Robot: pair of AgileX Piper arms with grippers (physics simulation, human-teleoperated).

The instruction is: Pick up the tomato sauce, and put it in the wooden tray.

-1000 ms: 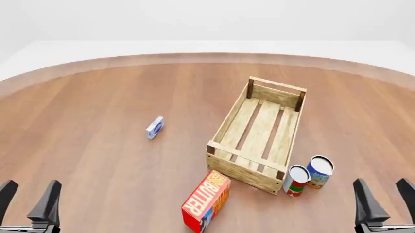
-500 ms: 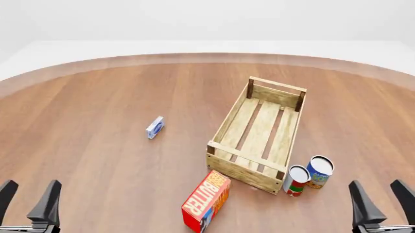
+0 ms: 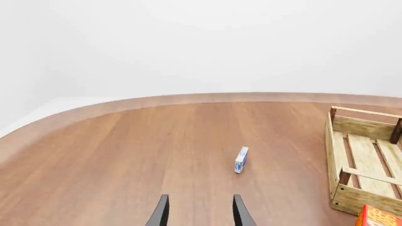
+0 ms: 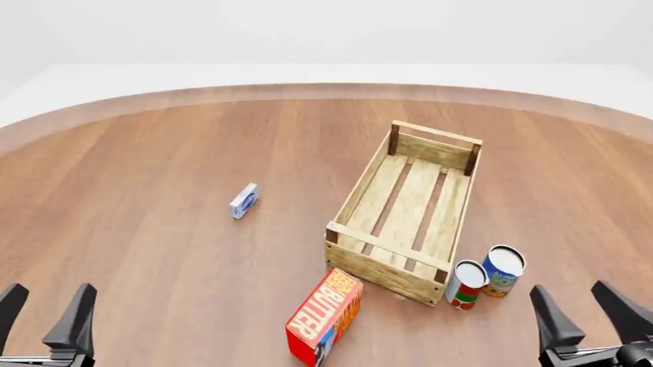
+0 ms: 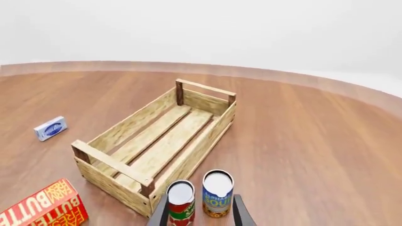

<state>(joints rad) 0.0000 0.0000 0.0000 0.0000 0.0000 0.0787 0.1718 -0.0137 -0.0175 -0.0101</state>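
Scanning left to right: left gripper (image 4: 46, 313) idle, jaws spread, empty. Tray (image 4: 380, 200) mid-table. Sauce (image 4: 466, 284) upright just beside tray's near right corner, blue can (image 4: 502, 271) just beside it. Right gripper (image 4: 579, 313) near, jaws spread, empty. We judge sauce rigid, smooth, light; pinch label mid-height, clear of blue can.

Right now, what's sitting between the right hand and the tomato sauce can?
Nothing: in the front view only bare table separates the right hand from the tomato sauce can. The blue-and-yellow can stands beside it.
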